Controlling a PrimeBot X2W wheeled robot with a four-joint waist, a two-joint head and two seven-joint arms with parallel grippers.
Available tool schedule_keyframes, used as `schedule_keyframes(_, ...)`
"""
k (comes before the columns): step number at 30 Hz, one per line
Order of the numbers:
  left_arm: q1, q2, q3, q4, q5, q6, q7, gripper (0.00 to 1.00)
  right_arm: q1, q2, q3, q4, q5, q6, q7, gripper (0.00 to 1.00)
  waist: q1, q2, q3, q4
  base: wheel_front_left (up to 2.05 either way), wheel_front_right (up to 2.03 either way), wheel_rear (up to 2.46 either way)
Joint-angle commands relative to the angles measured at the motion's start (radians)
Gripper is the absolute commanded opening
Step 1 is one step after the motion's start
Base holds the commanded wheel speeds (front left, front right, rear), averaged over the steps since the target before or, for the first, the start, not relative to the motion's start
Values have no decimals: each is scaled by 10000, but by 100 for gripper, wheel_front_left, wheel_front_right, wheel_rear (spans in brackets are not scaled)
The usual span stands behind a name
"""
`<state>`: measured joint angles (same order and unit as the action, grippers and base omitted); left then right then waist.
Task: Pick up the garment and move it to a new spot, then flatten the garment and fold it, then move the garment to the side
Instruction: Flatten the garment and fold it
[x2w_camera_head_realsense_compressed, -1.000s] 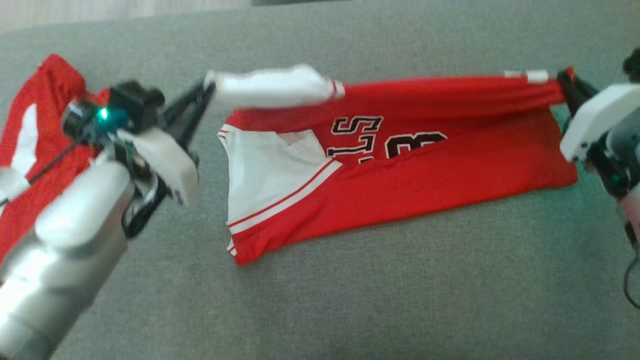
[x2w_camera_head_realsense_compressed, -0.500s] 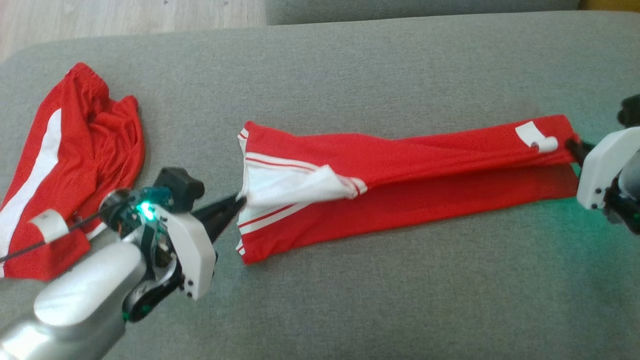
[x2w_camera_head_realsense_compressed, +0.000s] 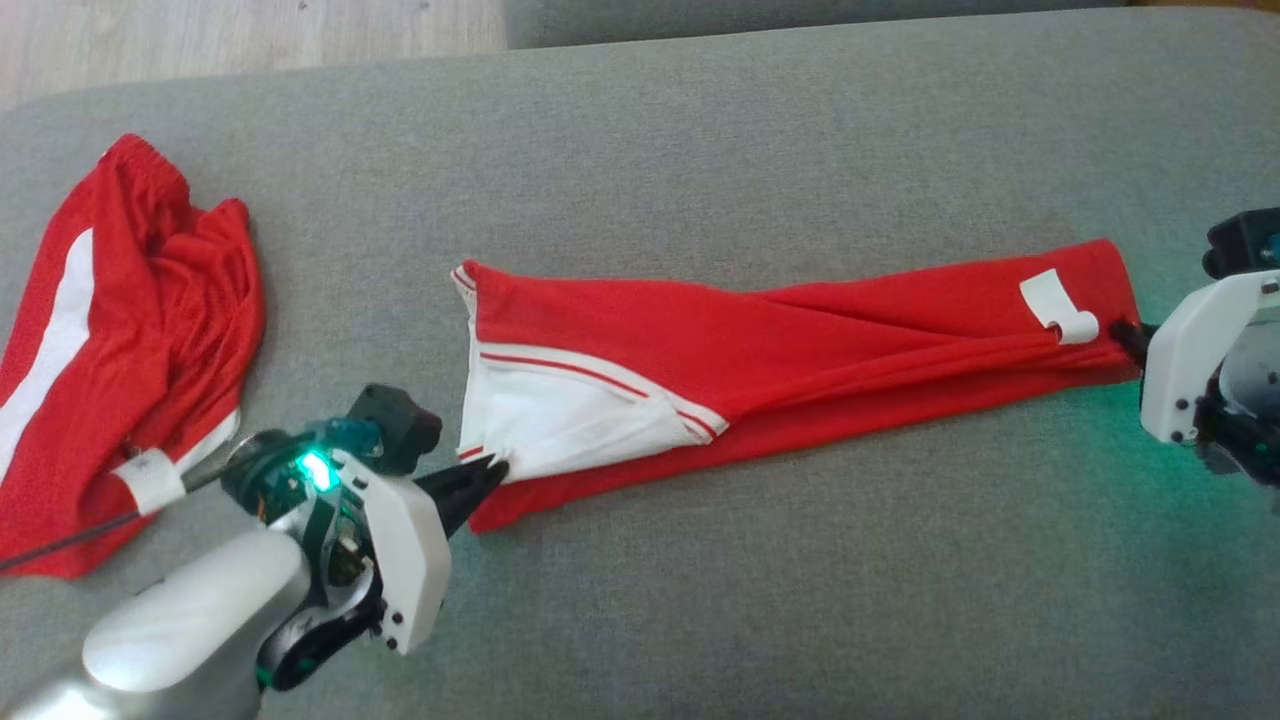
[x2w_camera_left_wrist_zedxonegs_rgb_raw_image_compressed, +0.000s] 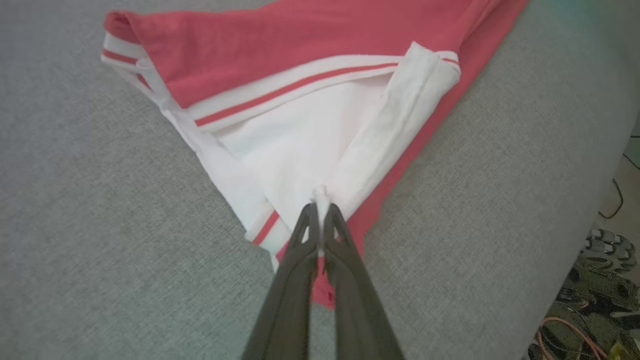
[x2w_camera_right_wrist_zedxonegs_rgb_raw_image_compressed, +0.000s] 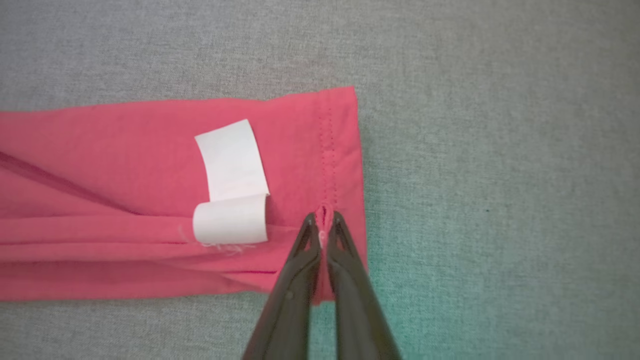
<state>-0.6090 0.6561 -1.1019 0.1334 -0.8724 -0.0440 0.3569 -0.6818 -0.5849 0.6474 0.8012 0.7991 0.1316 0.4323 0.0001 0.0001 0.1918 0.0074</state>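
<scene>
Head view: garment (x2w_camera_head_realsense_compressed: 800, 340) lies as folded strip on grey cushion (x2w_camera_head_realsense_compressed: 700, 600), long axis left–right, spanning both arms. Left claw (x2w_camera_head_realsense_compressed: 490, 470) pressed together, pinching white corner, probably sleeve, at near-left end. Right claw (x2w_camera_head_realsense_compressed: 1125, 335) pinching red hem beside white tag (x2w_camera_head_realsense_compressed: 1055, 305). Second red garment (x2w_camera_head_realsense_compressed: 130, 330) well apart, far left. Bare cushion wide on near side.

No text, number or brand readable, white tag (x2w_camera_right_wrist_zedxonegs_rgb_raw_image_compressed: 231, 160) on the red garment (x2w_camera_head_realsense_compressed: 850, 330) close to its hem, shown side plain white, one end curled over.
</scene>
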Motion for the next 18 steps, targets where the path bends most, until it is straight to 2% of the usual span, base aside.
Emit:
schedule_keyframes(1,-289,394,404,-178,-33,26,19,0,138,-319,40,-182,121,-9,18,0,-1,-1,-4,-20,0,0,0)
schedule_keyframes(2,-293,374,407,-164,-13,64,-2,0,138,-290,-5,-156,158,-9,-5,11,-1,-1,-13,-44,0,0,0)
schedule_keyframes(3,-316,346,435,-150,62,131,-109,33,133,-253,-75,-105,196,-9,-40,100,-1,-1,-24,-66,0,0,0)
schedule_keyframes(4,-333,312,466,-114,143,200,-241,100,126,-197,-140,-64,248,-9,-56,100,-1,-1,-45,-92,0,0,0)
schedule_keyframes(7,-379,155,677,95,353,509,-819,100,26,-124,-333,-46,271,-9,-371,100,-1,-1,-125,-159,0,0,0)
schedule_keyframes(10,-413,-127,1137,386,516,998,-1849,100,-160,50,-792,-102,366,-9,-1148,100,-1,-1,-207,-219,0,0,0)
schedule_keyframes(16,-154,-884,2641,977,208,2025,-4646,100,-321,573,-1718,-742,329,-9,-3350,100,-1,-1,-463,-269,0,0,0)
schedule_keyframes(18,68,-1162,3162,1093,-7,2197,-5579,100,-206,737,-1980,-1034,198,-9,-4083,100,-1,-1,-566,-259,0,0,0)
